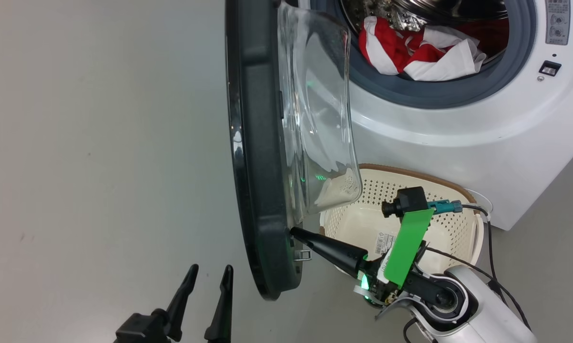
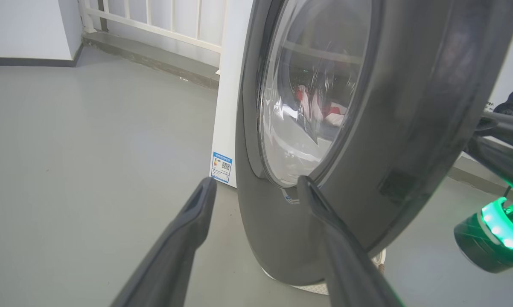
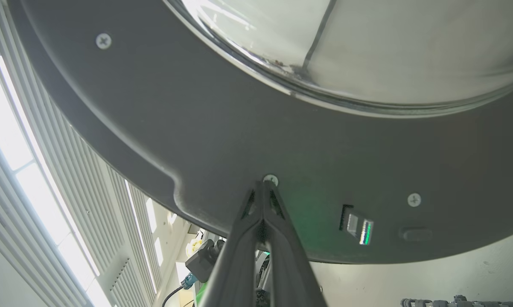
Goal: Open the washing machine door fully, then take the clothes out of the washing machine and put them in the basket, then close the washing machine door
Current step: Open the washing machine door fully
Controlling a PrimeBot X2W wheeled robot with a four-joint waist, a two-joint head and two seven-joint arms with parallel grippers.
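door (image 1: 260, 157) stands half swung, edge-on to you, basket (image 1: 458, 224) just beside it. your right hand (image 1: 293, 232) is closed and empty, tips pressed on the door's inner face by a screw (image 3: 270, 179). left hand (image 1: 211, 269) is open, near the outer face. the door looks stiff, heavy and glossy, so push the black frame, not the glass (image 1: 320, 119). clothes (image 1: 410, 52) are soft and light, at the drum mouth.

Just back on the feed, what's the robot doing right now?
The right gripper, shut, has its tips against the inner face of the washing machine door, which stands swung open. The left gripper hangs open on the door's outer side, holding nothing. The clothes lie inside the washing machine; the basket looks empty.
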